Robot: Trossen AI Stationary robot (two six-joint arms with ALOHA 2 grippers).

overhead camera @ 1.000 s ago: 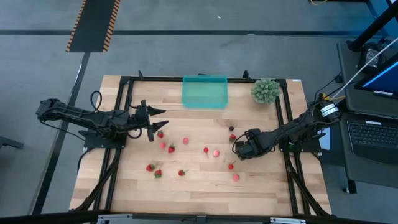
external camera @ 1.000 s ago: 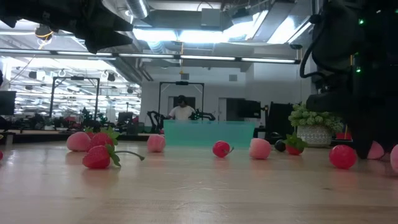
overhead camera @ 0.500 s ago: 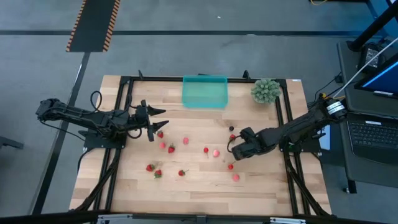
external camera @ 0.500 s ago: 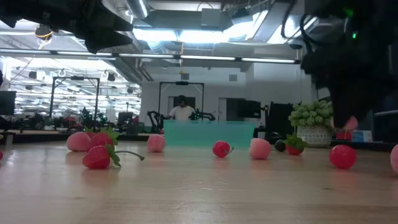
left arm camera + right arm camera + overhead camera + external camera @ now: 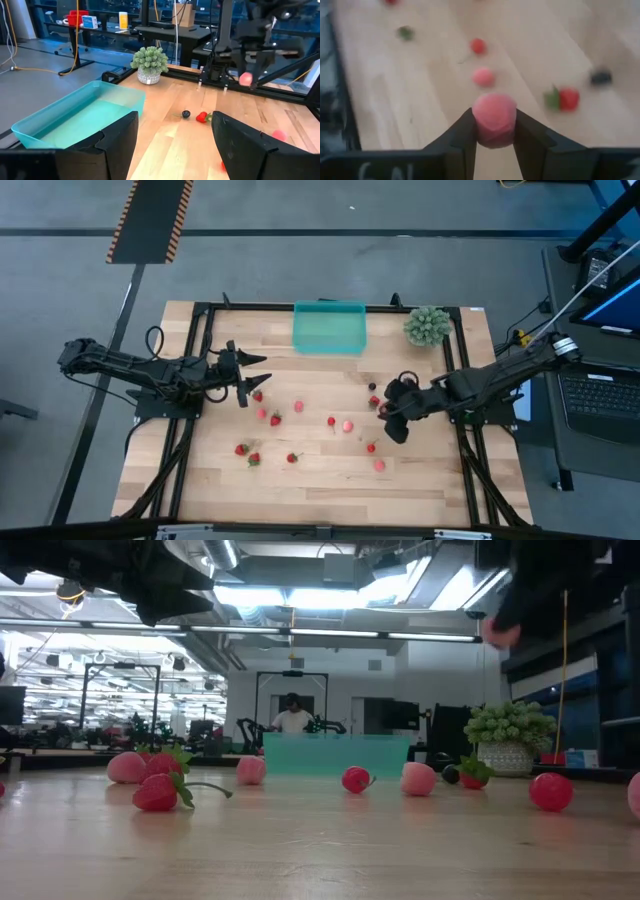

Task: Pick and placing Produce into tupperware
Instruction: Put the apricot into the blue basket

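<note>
Right pincer (image 5: 493, 131), clenched on a pink berry (image 5: 493, 119) above the counter's (image 5: 320, 480) right-centre; tupperware (image 5: 329, 328) lies far-left of it at the far edge; left pincer (image 5: 247, 375) idles released.

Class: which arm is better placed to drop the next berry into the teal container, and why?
The right. Its gripper already holds a pink berry lifted off the table, so it only has to carry it to the container. The left gripper is open and holds nothing.
</note>
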